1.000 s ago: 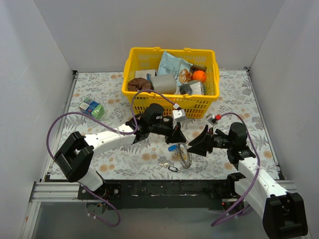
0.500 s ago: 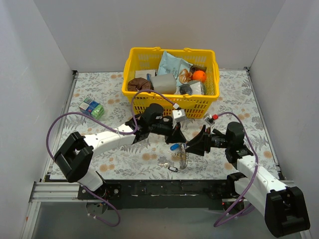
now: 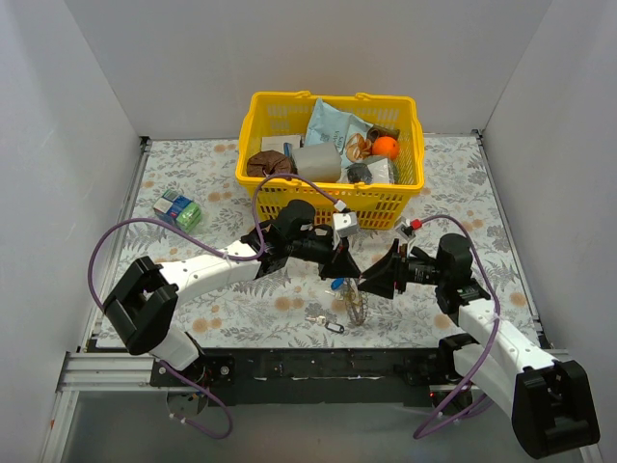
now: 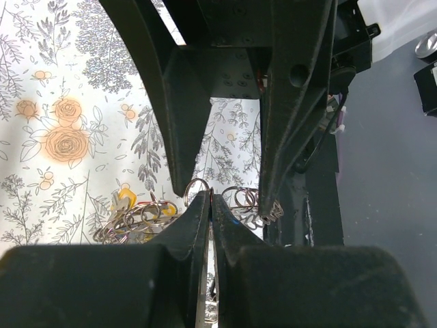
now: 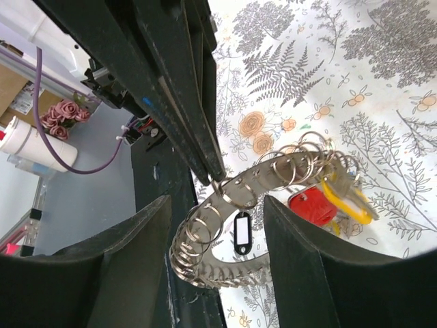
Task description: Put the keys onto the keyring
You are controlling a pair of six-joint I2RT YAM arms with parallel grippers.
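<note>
The keyring point(image 3: 358, 307), a flat silvery ring with a fringed rim, hangs in the air from my left gripper. It carries several small split rings, a red key and a yellow key. My left gripper point(image 3: 344, 268) is shut on a small split ring. The split ring point(image 4: 198, 186) sticks out past the tips point(image 4: 210, 195) and hooks the keyring's band point(image 5: 232, 277). My right gripper point(image 3: 371, 283) is open. Its fingers point(image 4: 293, 123) straddle the keyring without touching it point(image 5: 217, 199).
A yellow basket point(image 3: 328, 193) full of items stands behind the grippers. Coloured blocks point(image 3: 179, 209) lie at the left. A loose key and small tag point(image 3: 326, 322) lie near the table's front edge, beside the dark rail.
My right gripper has moved a little left, closer around the keyring. The split ring and the keyring's near side have risen slightly with my left gripper.
</note>
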